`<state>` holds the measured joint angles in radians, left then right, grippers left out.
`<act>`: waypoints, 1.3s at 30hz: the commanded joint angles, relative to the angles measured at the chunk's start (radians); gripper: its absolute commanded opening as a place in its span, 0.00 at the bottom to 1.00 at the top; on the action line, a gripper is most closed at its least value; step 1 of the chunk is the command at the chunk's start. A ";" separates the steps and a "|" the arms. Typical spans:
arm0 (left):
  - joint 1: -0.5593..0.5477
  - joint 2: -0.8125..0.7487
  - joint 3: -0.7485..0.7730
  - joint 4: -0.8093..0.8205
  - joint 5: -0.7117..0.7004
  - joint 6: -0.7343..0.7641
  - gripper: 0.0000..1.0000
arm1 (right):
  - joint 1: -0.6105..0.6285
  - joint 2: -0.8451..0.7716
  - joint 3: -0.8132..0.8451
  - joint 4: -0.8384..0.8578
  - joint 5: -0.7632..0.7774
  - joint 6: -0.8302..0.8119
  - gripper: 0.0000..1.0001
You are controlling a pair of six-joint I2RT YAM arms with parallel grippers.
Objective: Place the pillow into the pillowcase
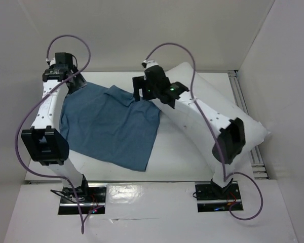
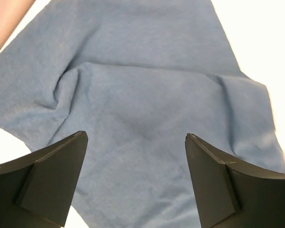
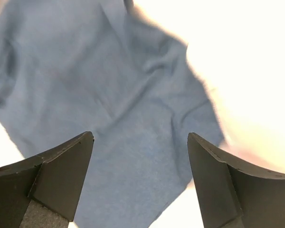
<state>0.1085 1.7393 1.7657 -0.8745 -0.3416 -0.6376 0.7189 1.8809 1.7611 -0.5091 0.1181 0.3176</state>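
Observation:
The dusty-blue pillowcase point(image 1: 111, 126) lies flat and wrinkled on the left half of the table. It fills the left wrist view point(image 2: 147, 104) and most of the right wrist view point(image 3: 99, 104). The white pillow point(image 1: 213, 109) lies slanted at the right, partly under my right arm. My left gripper point(image 1: 77, 83) is open above the pillowcase's far left corner, holding nothing. My right gripper point(image 1: 140, 90) is open above the pillowcase's far right edge, next to the pillow, holding nothing.
White walls close in the table at the back and both sides. A metal rail point(image 1: 248, 121) runs along the right edge. The table's front edge point(image 1: 142, 179) lies just past the arm bases.

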 commanded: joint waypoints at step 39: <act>-0.874 0.370 -0.051 0.161 -0.008 -0.114 0.45 | -0.667 -0.522 -0.410 -0.088 -0.127 0.005 1.00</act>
<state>-0.7643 2.1265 1.6665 -0.6968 -0.3061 -0.7361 0.0578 1.3838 1.3407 -0.6212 0.0086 0.3378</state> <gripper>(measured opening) 0.465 0.999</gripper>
